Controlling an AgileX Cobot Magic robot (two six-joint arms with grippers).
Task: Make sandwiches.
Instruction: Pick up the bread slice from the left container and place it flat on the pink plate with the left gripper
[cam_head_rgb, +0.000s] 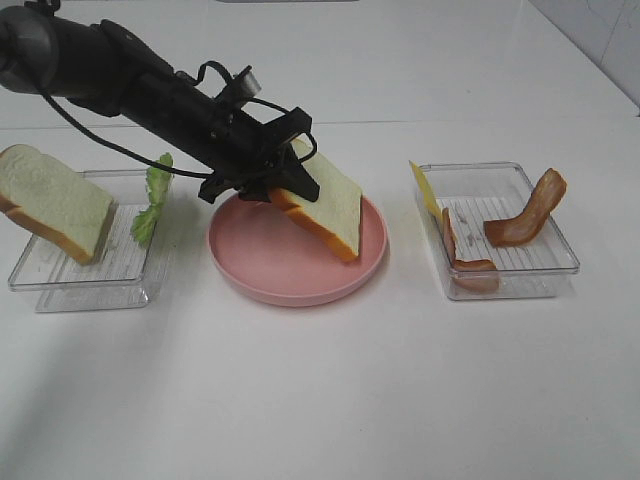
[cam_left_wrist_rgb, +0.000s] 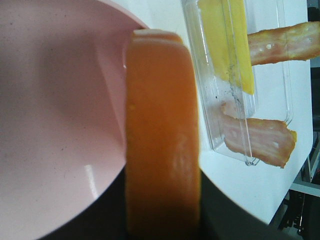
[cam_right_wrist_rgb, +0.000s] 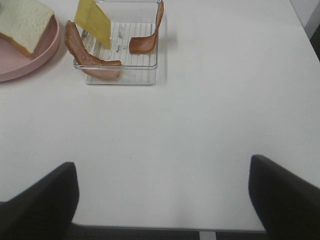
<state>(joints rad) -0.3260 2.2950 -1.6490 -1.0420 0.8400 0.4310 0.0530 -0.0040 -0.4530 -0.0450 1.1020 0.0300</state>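
Note:
My left gripper is shut on a white bread slice with brown crust and holds it tilted over the pink plate; its lower corner is at the plate's right side. The left wrist view shows the slice's crust edge above the plate. A second bread slice and a lettuce leaf lean in the left clear tray. The right clear tray holds a yellow cheese slice and two bacon strips. My right gripper is open over bare table, out of the exterior high view.
The white table extends in front of the plate and trays. The right wrist view shows the right tray with cheese and bacon, and the plate's edge with bread. The table's near edge lies below the right gripper.

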